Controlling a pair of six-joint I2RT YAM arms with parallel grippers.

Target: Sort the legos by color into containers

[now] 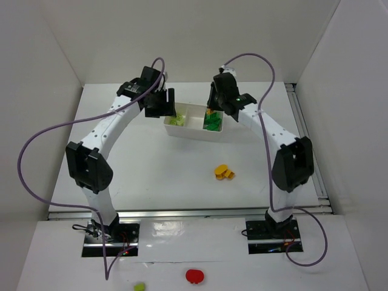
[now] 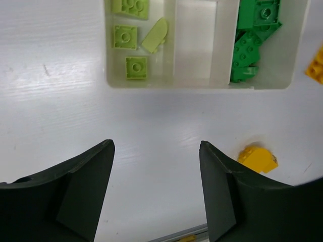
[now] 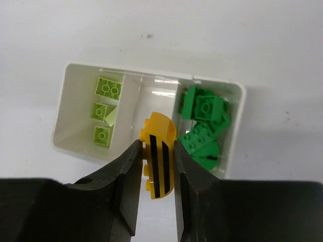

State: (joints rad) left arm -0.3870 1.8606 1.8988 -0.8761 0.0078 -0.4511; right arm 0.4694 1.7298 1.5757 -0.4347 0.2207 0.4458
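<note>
Right wrist view: my right gripper (image 3: 157,148) clamps a yellow brick (image 3: 160,132) over the middle compartment (image 3: 156,98), seemingly kept free for yellow; my left gripper (image 2: 156,151) hangs open.

white counter (image 1: 151,176), matte, walls on the left, right and far sides. a white tray (image 1: 195,133) sits directly on it at the far middle, long side running left to right. a small cluster of orange-yellow legos (image 1: 224,173) lies loose on the bare counter, nearer than the tray and below its right end, apart from it. on the near front strip lie a red round object (image 1: 194,276) and, left of it, a pale lime piece (image 1: 139,286).
</note>
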